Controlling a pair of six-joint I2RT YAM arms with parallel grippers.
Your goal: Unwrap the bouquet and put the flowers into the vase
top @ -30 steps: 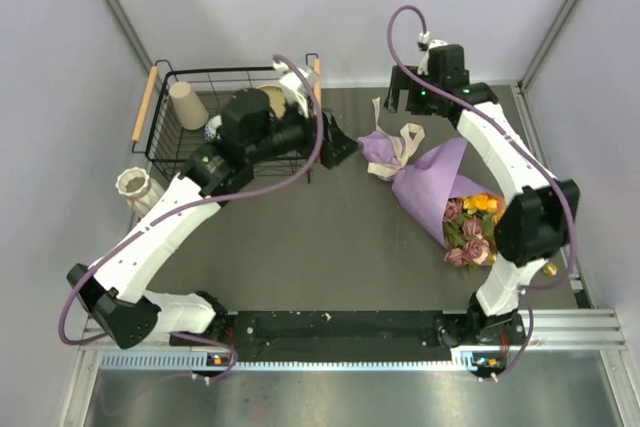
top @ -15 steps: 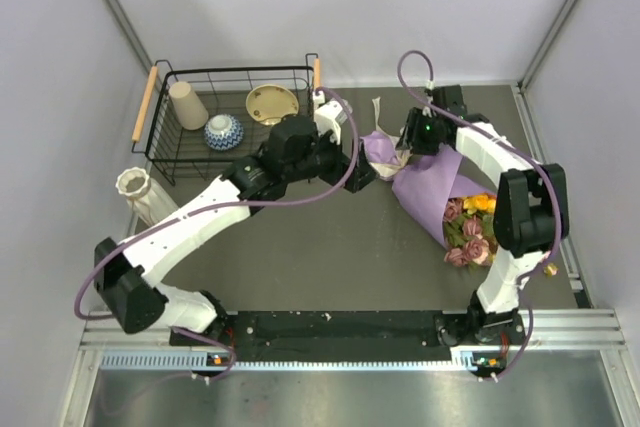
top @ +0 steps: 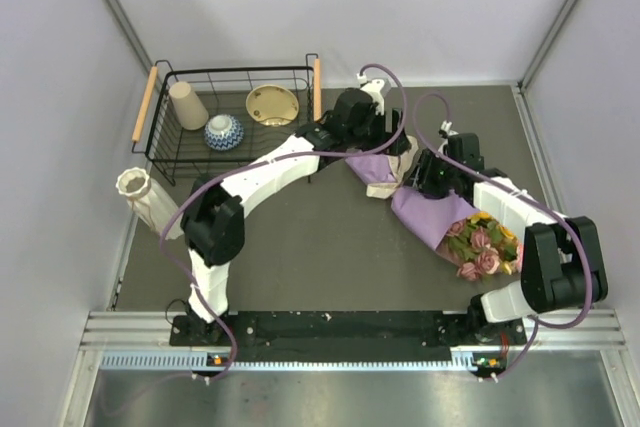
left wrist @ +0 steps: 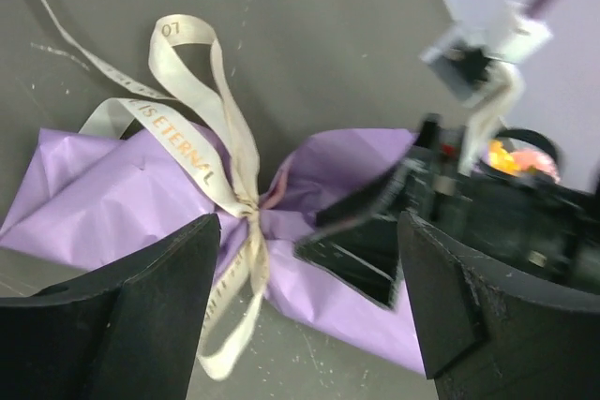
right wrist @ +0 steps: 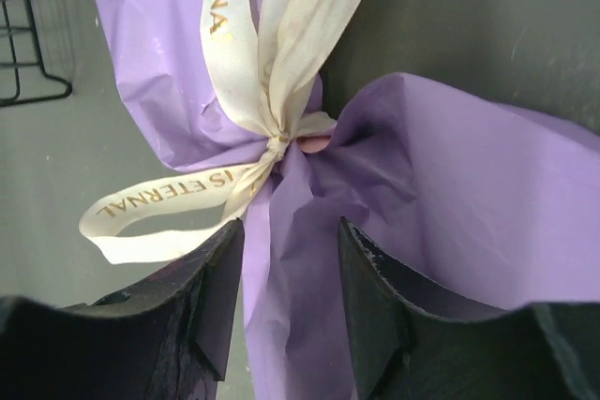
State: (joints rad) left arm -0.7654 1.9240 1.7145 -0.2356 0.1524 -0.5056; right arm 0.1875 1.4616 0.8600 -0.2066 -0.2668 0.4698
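Bouquet (top: 425, 212), crinkled lilac paper cone; right gripper (right wrist: 291, 259) partly open at its neck, left gripper (left wrist: 307, 227) open.

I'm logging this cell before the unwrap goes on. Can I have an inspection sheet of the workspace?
Surface: dark grey table mat, faintly scuffed.
Job's things: lilac paper-cone bouquet lying flat, cream ribbon still tied; pink, mauve and yellow roses still wrapped; ribbed cream vase upright at far left, apart from the bouquet.
Clutter: black wire basket holding a plain beige cup, a blue-and-white bowl and a cream dish.
End effectors: left end effector open over the ribbon knot; right end effector partly open at the bouquet's paper neck.
Cables: purple cables loop above both arms; no snag seen.
Surroundings: pale walls; metal rail along the near edge.
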